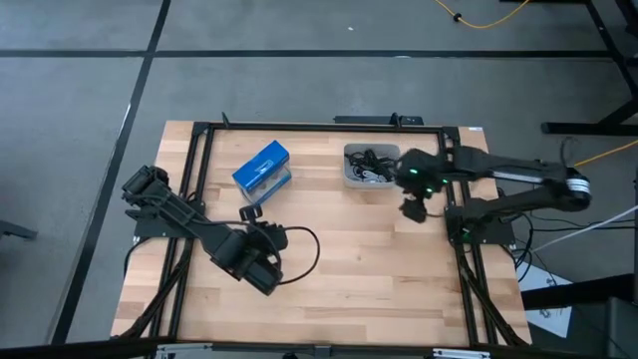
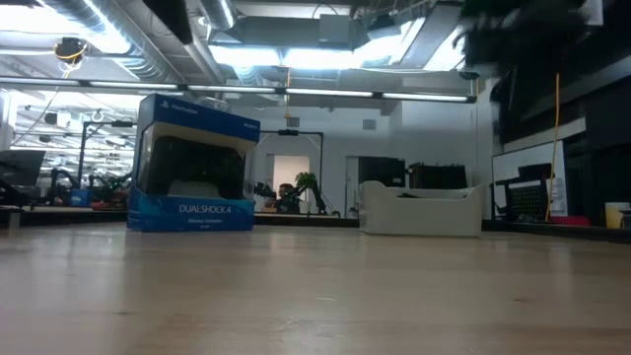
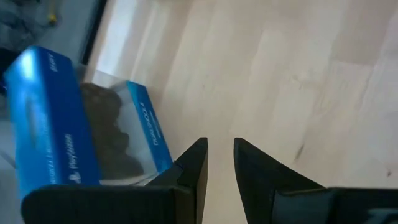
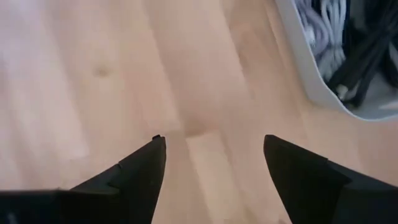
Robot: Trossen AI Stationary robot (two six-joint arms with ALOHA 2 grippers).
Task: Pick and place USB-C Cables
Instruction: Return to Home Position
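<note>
Black and silver-white USB-C cables [image 1: 371, 163] lie bundled in a grey tray [image 1: 350, 178] at the table's far middle. They also show in the right wrist view [image 4: 348, 37]. My right gripper [image 1: 412, 207] hovers just right of and nearer than the tray, over bare wood. Its fingers [image 4: 212, 140] are wide open and empty. My left gripper [image 1: 250, 213] is at the left middle, pointing down and to the right. Its fingers [image 3: 221, 142] stand a narrow gap apart and hold nothing.
A blue DualShock 4 box [image 1: 263, 167] stands left of the tray and shows in the low view [image 2: 192, 163] and the left wrist view [image 3: 56, 118]. A black wire loop [image 1: 299, 249] is attached to my left arm. A black frame [image 1: 299, 127] borders the wooden table.
</note>
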